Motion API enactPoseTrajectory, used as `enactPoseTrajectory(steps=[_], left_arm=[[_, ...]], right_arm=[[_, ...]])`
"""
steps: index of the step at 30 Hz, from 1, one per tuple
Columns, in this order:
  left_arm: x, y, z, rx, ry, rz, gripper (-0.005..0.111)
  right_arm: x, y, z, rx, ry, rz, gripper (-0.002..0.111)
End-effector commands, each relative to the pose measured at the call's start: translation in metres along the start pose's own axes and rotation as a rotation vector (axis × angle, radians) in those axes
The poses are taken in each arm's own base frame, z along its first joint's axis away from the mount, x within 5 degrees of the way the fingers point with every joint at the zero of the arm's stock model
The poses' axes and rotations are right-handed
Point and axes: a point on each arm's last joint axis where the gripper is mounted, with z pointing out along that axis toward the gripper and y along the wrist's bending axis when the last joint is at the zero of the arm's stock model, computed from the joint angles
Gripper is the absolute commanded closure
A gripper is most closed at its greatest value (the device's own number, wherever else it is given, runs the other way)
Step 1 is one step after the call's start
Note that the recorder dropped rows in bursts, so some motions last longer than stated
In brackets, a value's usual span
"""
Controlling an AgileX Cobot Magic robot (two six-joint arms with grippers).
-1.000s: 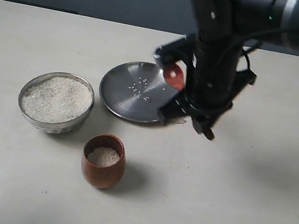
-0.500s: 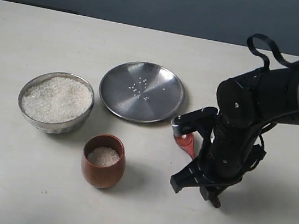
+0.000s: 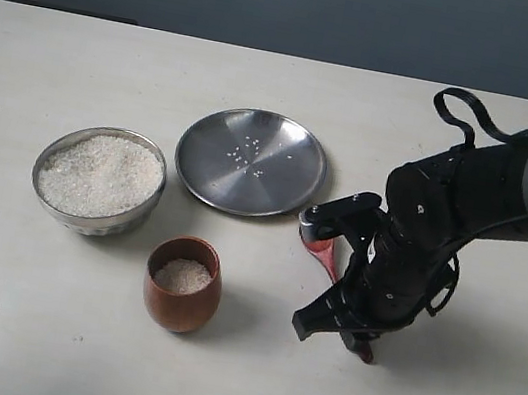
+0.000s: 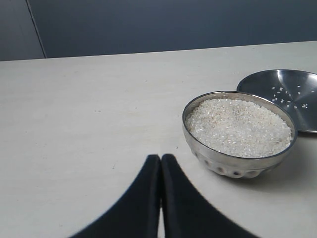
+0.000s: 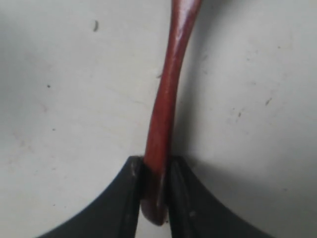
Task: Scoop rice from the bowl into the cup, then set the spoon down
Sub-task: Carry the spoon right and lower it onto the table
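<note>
**A:** Where is the spoon [image 3: 328, 252]?

**B:** In the exterior view it lies between four and five o'clock from the steel plate [image 3: 210, 170], just off that plate's rim. The right gripper [image 3: 335, 333] pinches the thin end of the handle. The jaws stand narrow, one finger pressed on each side of the red wood, and the wrist view shows this plainly [image 5: 154, 171]. The rest of the spoon [image 5: 168, 89] runs away from the fingers, low over the pale table [image 3: 21, 319]. I cannot tell whether it touches the tabletop.

**A:** And the rice?

**B:** Most of the rice [image 3: 101, 173] fills the steel bowl [image 3: 90, 225], which sits between eight and nine o'clock from the plate. A smaller heap [image 3: 182, 274] lies inside the wooden cup [image 3: 178, 313], between six and seven o'clock from the plate and near the bowl. A few stray grains [image 3: 249, 154] are scattered on the plate itself.

**A:** What about the other arm?

**B:** The left gripper [image 4: 160, 168] holds nothing. Its two black fingers meet tip to tip above the bare table. The bowl [image 4: 233, 166] and its rice [image 4: 237, 126] are near it, and the plate [image 4: 302, 116] lies beyond them.
</note>
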Motion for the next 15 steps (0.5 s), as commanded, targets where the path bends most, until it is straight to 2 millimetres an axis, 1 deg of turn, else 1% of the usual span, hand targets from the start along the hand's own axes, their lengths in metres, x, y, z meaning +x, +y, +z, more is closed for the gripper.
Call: enactPoseTrajectory(steps=[1, 3, 4, 5, 9, 12, 14, 15], left_arm=[[0.001, 0.000, 0.000, -0.002, -0.008, -0.007, 0.106], [0.001, 0.000, 0.000, -0.002, -0.008, -0.007, 0.106], [0.001, 0.000, 0.000, -0.002, -0.008, -0.007, 0.106], [0.001, 0.000, 0.000, -0.002, -0.008, -0.007, 0.106], [0.001, 0.000, 0.000, -0.002, -0.008, -0.007, 0.106], [0.001, 0.000, 0.000, -0.002, -0.008, -0.007, 0.106], [0.001, 0.000, 0.000, -0.002, -0.008, -0.007, 0.106], [0.001, 0.000, 0.000, -0.002, -0.008, -0.007, 0.106]], right_arm=[[0.000, -0.003, 0.000, 0.018, -0.007, -0.025, 0.093], [0.000, -0.003, 0.000, 0.018, -0.007, -0.025, 0.081], [0.000, -0.003, 0.000, 0.018, -0.007, -0.025, 0.077], [0.000, -0.003, 0.000, 0.018, -0.007, -0.025, 0.076], [0.000, -0.006, -0.003, 0.046, -0.014, -0.061, 0.080], [0.002, -0.008, -0.015, 0.064, -0.074, -0.061, 0.080], [0.008, -0.009, -0.024, 0.078, -0.150, -0.051, 0.080], [0.013, -0.010, -0.026, 0.083, -0.173, -0.048, 0.080]])
